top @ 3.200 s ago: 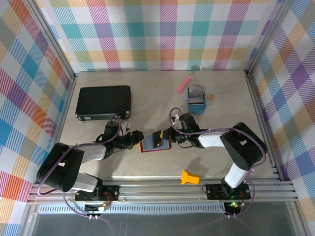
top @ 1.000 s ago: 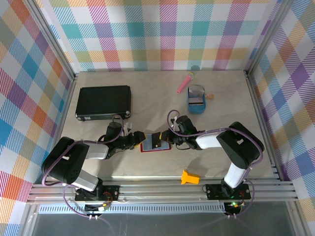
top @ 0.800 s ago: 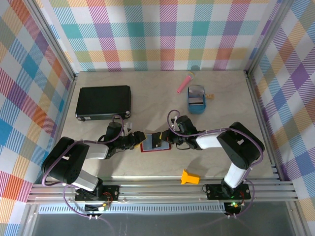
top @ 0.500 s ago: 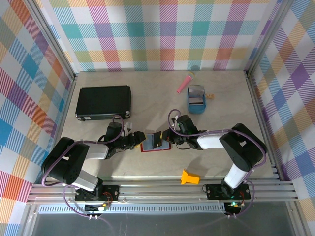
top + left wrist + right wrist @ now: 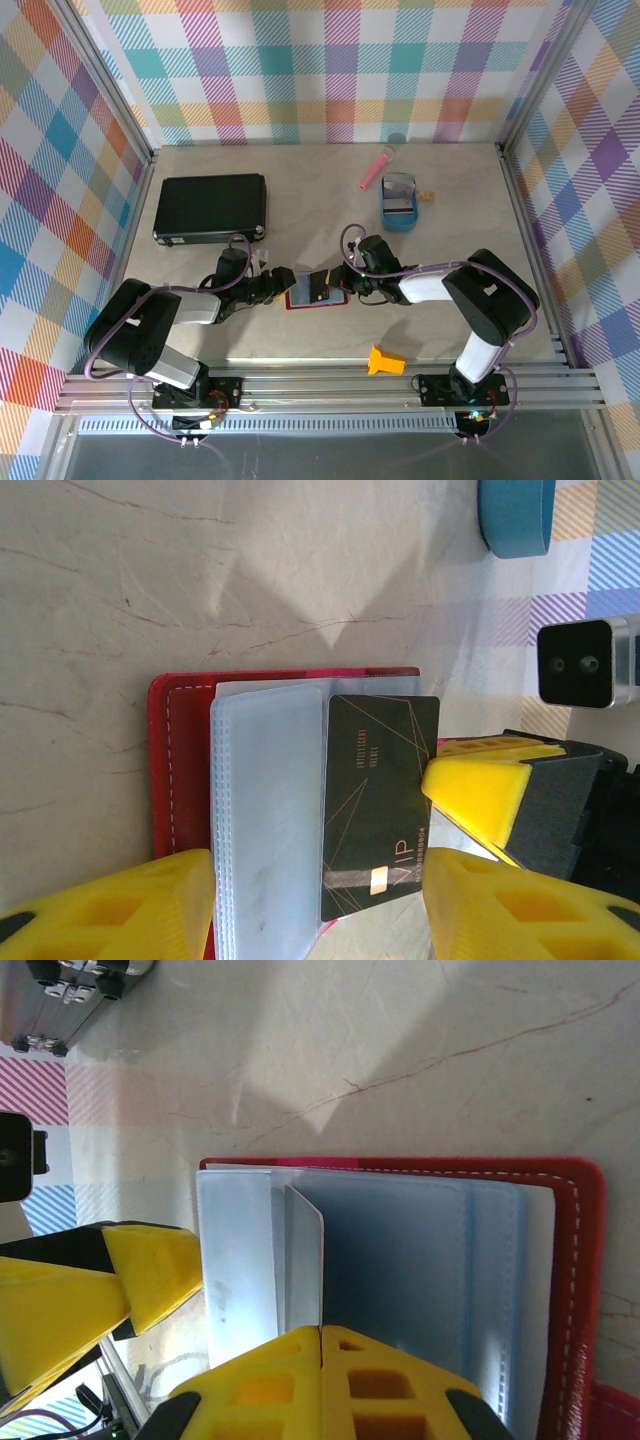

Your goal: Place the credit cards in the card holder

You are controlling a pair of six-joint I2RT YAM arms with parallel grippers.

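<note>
The card holder (image 5: 312,292) lies open on the table, a dark-red wallet with grey-blue pockets (image 5: 265,810). A black credit card (image 5: 380,800) marked VIP hangs over its pockets, one edge at a pocket's mouth. My right gripper (image 5: 338,283) is shut on that card. In the right wrist view the card (image 5: 305,1260) is edge-on, rising from the shut right gripper (image 5: 320,1332). My left gripper (image 5: 320,872) stands open, its yellow fingers either side of the pockets and card. In the top view the left gripper (image 5: 281,283) is at the wallet's left edge.
A blue oval tray (image 5: 399,215) with pale things in it stands behind the wallet to the right. A large black flat case (image 5: 210,208) lies at the back left. A pink stick (image 5: 377,167) lies at the back, a yellow-orange block (image 5: 386,360) near the front rail.
Nothing has visibly moved in the last second. Since the earliest frame both arms have shifted only slightly around the wallet, the right gripper still holding the card.
</note>
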